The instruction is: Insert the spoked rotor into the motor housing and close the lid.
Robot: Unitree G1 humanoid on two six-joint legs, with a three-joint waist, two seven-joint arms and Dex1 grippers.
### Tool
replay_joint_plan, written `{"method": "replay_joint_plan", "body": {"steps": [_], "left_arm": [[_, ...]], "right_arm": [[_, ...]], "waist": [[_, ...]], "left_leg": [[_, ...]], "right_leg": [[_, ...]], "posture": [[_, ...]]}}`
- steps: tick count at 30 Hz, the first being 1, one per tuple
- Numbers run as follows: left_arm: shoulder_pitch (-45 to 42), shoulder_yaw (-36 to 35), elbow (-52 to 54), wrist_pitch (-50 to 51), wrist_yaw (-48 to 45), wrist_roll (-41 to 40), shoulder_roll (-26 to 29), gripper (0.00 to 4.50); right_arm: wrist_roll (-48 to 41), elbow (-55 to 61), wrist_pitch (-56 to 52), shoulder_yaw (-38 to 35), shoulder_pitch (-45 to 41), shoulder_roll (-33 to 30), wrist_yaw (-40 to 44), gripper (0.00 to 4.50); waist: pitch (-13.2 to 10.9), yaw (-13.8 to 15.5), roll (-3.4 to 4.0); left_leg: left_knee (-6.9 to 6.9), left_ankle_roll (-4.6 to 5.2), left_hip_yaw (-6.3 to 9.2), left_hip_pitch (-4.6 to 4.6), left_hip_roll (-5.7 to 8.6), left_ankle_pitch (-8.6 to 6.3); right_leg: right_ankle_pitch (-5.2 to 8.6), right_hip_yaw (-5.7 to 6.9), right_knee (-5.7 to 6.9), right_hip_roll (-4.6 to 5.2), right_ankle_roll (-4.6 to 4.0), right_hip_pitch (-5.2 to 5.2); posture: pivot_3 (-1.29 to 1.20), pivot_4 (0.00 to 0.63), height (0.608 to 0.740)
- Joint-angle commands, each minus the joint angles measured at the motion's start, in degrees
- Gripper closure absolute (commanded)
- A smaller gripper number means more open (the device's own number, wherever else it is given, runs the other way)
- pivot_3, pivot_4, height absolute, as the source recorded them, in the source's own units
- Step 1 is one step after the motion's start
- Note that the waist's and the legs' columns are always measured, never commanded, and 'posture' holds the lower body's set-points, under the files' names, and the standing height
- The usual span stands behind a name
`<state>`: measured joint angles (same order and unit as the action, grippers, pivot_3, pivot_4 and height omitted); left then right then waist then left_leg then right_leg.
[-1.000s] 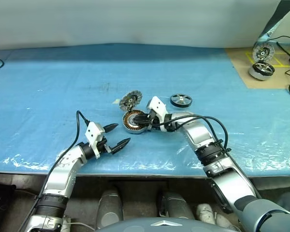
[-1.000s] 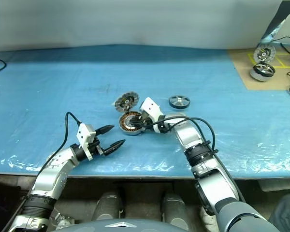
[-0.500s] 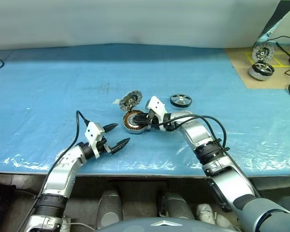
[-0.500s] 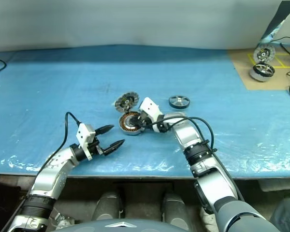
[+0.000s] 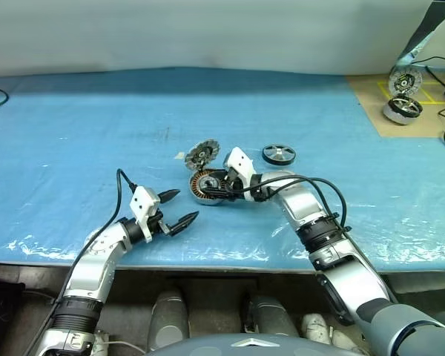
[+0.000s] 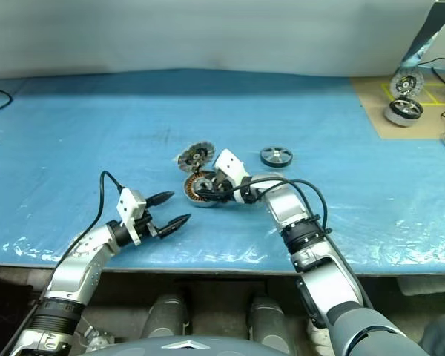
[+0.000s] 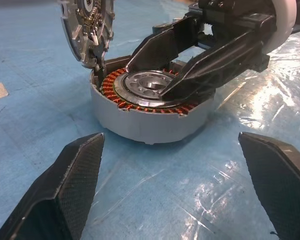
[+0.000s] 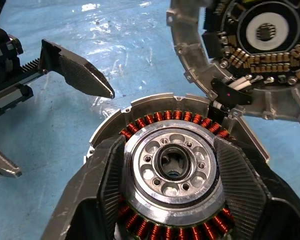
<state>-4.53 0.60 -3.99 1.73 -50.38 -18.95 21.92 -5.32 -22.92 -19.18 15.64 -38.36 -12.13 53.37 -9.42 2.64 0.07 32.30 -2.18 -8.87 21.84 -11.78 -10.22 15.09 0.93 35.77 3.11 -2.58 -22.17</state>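
Right wrist view: the right gripper [image 8: 170, 142] lies over the open top of the motor housing [image 8: 106, 125]. Its two black fingers [image 8: 107, 192] are parted, one on each side of the silver centre hub [image 8: 172, 167].
Right pincer state: spread apart and carrying nothing. Whether the finger edges press against the hub I cannot tell.
Housing: directly under the right pincer, resting on the blue sheet [image 5: 74, 133]. The ring of copper-orange windings [image 8: 162, 118] shows past the fingertips.
Lid: swung up and standing open just beyond the right pincer's tips, joined to the housing's far rim. Its inner face with small parts and a dark centre [image 8: 262, 32] is turned toward the pincer.
Spoked rotor [image 5: 278, 154]: lies flat on the sheet behind the right pincer's wrist, near the forearm and apart from the housing.
Left gripper [image 5: 187, 205]: jaws wide open and empty, held near the table's front edge. It points at the housing and stands clear of it, with bare sheet between.
Beyond both pincers: a tan board [image 5: 371, 104] at the far right corner carries a second motor [image 5: 400, 110] and an upright disc [image 5: 403, 80], well apart from either gripper.
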Motion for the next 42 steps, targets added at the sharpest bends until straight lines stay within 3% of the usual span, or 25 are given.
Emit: {"method": "replay_joint_plan", "body": {"steps": [1,6,15,25,31,35,42], "left_arm": [[-0.4,-0.6,1.8,-0.1,0.0,-0.7,0.4,0.00],[-0.5,-0.5,1.9,0.1,0.1,-0.7,0.3,0.00],[0.2,-0.7,3.1,0.9,0.3,-0.8,0.6,0.00],[0.7,-0.6,3.9,1.4,0.4,-0.8,0.9,0.00],[0.5,-0.5,4.2,1.8,0.5,-0.7,0.8,0.00],[0.3,-0.7,4.2,2.1,0.6,-0.7,0.9,0.00],[0.4,-0.6,4.8,2.6,0.8,-0.8,0.8,0.00]], "right_arm": [[-4.0,3.3,-2.7,-2.9,-0.9,0.4,1.3,1.52],[-7.0,4.2,-4.3,-5.6,-2.4,1.6,0.7,1.52],[-5.3,1.7,-3.1,-3.4,-0.7,3.2,-0.1,4.46],[-2.1,-3.8,-0.5,-2.0,-1.5,3.9,-2.1,4.46],[5.6,-8.8,6.2,4.5,0.4,2.0,-3.0,4.46],[12.0,-8.9,12.9,11.0,2.5,-0.2,-2.1,4.46],[14.8,-11.3,15.3,12.3,2.7,-0.3,-1.9,4.46]], "waist": [[0.0,0.0,0.00],[0.0,0.0,0.00],[0.0,0.0,0.00],[0.0,0.0,0.00],[0.0,-0.1,0.00],[0.1,-0.1,0.01],[0.1,-0.2,0.00]], "left_leg": [[0.00,0.00,0.00,0.00,0.00,0.00],[-0.02,0.00,0.00,0.04,-0.01,0.00],[-0.03,0.00,0.00,0.07,-0.01,0.00],[-0.03,0.00,0.00,0.08,0.00,0.00],[-0.04,0.00,0.00,-0.06,-0.01,0.00],[-0.08,-0.01,-0.03,-0.53,-0.01,-0.01],[-0.20,0.15,-0.05,-1.17,0.00,-0.12]], "right_leg": [[0.00,0.00,0.00,0.00,0.00,0.00],[-0.01,0.00,0.00,-0.01,0.02,-0.05],[0.00,0.01,-0.01,-0.01,0.00,-0.08],[0.00,0.01,-0.01,0.00,0.00,-0.08],[0.01,0.00,0.00,-0.01,-0.01,0.02],[0.03,-0.04,-0.04,0.01,-0.03,0.48],[0.10,-0.34,-0.15,0.00,-0.05,0.93]], "posture": [[0.00,0.150,0.740],[0.00,0.150,0.740],[0.00,0.150,0.740],[0.00,0.150,0.740],[0.00,0.150,0.740],[0.00,0.150,0.740],[0.00,0.150,0.740]]}}
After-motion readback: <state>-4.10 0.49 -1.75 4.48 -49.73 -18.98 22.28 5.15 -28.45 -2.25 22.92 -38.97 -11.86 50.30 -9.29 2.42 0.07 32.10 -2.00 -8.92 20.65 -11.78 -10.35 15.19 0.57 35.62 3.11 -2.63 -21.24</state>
